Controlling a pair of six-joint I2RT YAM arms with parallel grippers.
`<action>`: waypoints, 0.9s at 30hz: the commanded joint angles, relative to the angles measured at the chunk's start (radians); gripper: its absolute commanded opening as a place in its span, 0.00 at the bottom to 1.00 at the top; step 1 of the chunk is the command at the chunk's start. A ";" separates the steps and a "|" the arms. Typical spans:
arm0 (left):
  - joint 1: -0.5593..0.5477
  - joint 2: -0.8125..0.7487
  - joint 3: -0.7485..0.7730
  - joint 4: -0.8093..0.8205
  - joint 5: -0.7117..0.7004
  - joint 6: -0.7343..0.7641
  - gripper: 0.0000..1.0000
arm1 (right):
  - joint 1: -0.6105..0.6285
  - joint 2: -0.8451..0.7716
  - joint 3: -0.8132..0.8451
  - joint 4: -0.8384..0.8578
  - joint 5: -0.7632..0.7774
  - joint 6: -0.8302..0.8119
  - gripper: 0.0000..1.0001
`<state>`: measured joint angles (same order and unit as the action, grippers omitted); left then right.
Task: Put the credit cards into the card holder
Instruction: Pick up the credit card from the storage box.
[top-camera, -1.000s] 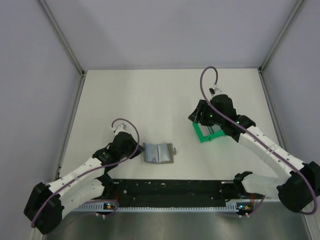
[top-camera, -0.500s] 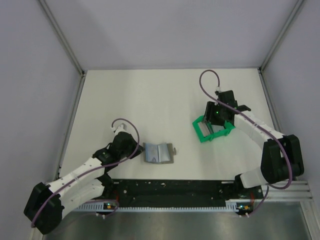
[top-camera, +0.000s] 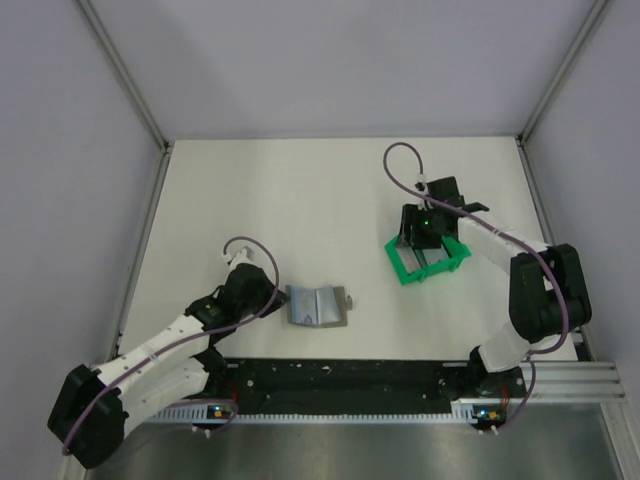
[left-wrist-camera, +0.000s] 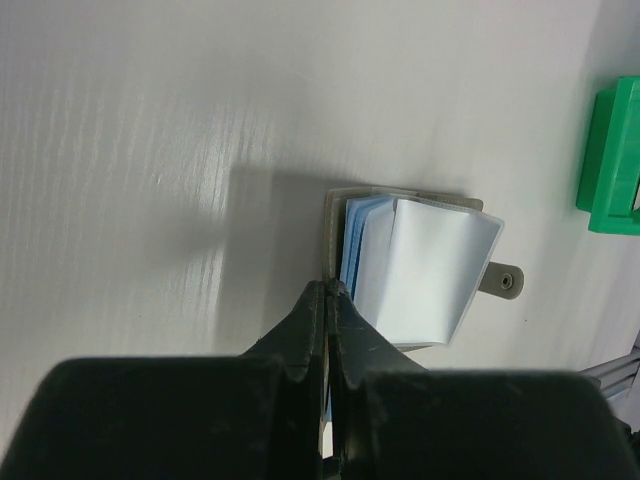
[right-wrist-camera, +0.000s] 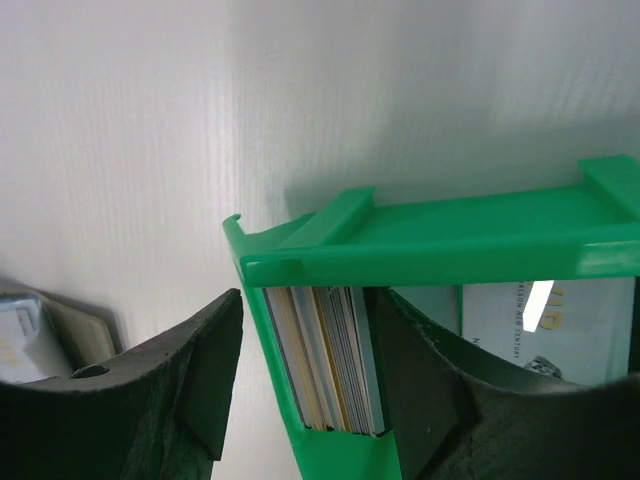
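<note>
The credit cards (right-wrist-camera: 325, 355) stand on edge as a stack of several thin cards at one end of a bright green tray (right-wrist-camera: 450, 235). My right gripper (right-wrist-camera: 310, 300) is open over them, one finger outside the tray wall and the other inside against the stack. From above, that gripper (top-camera: 418, 240) hangs over the tray's (top-camera: 405, 268) left part. The card holder (left-wrist-camera: 415, 265) lies open on the table, blue-grey with a grey cover. My left gripper (left-wrist-camera: 330, 290) is shut on its near-left edge; in the top view the gripper (top-camera: 278, 298) meets the holder (top-camera: 315, 305).
Another printed card (right-wrist-camera: 540, 310) lies flat inside the green tray. A small tab (left-wrist-camera: 500, 280) sticks out of the holder's right side. White walls with metal rails (top-camera: 145, 110) enclose the table, and the black base rail (top-camera: 340, 380) runs along the near edge.
The right arm has drawn its elbow away from the right wall while its gripper shifted over the green tray's card end and its jaws widened a little. The left arm and the card holder have not moved.
</note>
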<state>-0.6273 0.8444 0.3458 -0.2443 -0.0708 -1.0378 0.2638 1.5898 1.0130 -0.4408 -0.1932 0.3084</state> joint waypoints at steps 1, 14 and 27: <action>0.000 -0.010 0.022 0.033 0.002 0.012 0.00 | -0.009 0.001 -0.017 0.076 -0.155 -0.034 0.56; 0.000 -0.007 0.025 0.034 0.000 0.013 0.00 | -0.009 -0.020 -0.070 0.105 -0.177 0.003 0.57; -0.002 -0.008 0.022 0.034 0.009 0.012 0.00 | -0.008 -0.002 -0.071 0.076 -0.186 -0.065 0.61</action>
<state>-0.6273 0.8444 0.3458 -0.2409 -0.0677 -1.0370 0.2607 1.5856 0.9485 -0.3676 -0.3298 0.2722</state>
